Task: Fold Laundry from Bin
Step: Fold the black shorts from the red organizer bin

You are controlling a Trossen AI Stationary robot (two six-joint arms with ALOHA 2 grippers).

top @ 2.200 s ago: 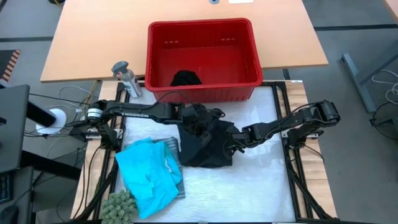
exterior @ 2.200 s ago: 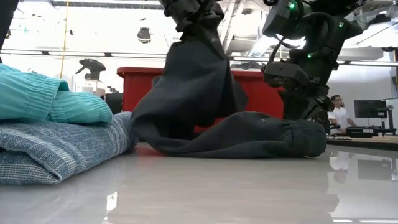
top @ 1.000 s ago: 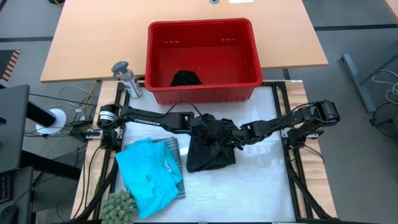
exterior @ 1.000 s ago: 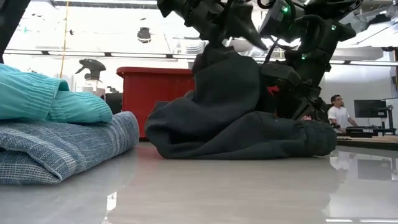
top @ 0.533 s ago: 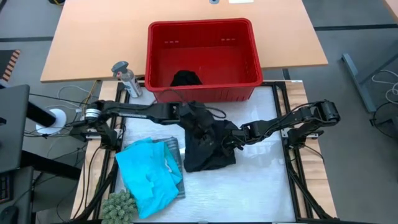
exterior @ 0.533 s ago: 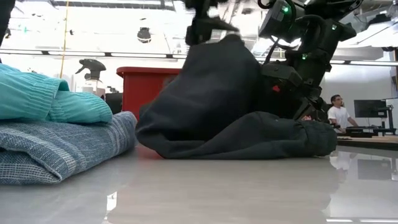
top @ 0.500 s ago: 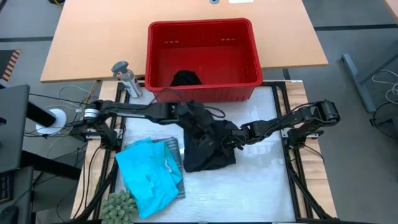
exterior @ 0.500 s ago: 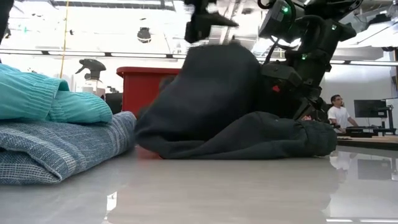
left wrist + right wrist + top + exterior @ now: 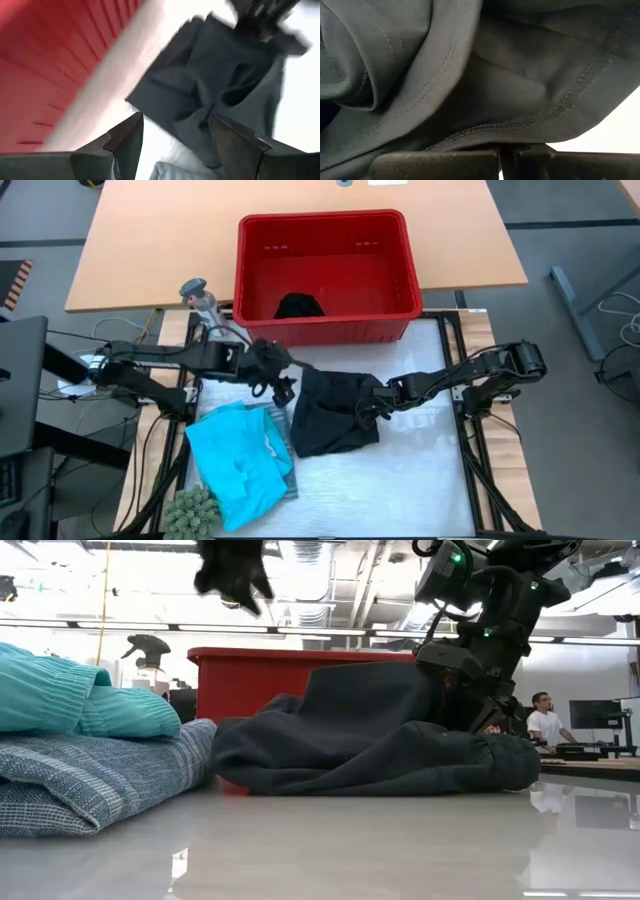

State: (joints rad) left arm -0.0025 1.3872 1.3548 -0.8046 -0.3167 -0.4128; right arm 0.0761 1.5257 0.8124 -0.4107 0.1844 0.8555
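Note:
A black garment lies folded in the middle of the white table top; it also shows in the low view and the left wrist view. My right gripper is shut at the garment's right edge. Just off its left edge, above the table, my left gripper hangs open and holds nothing. The red bin stands at the table's far edge with a black piece of laundry on its bottom. A turquoise garment lies on a striped one at the near left. My right gripper holds the black garment at its right edge, by cloth beside a stitched hem, pinched between the two shut fingers. It comes in low from the table's right side. The garment rests on the table; the cloth hides how many layers are held.
A grey spray bottle stands left of the bin. A green knobbly thing sits at the near left corner. Bare white table top lies near and right of the black garment. A person shows far behind the table.
My left gripper has let go of the black garment's raised part and has gone up and toward the table's left edge. That part has dropped onto the rest, so the garment now lies lower and flatter. My right gripper has stayed shut on the right edge.

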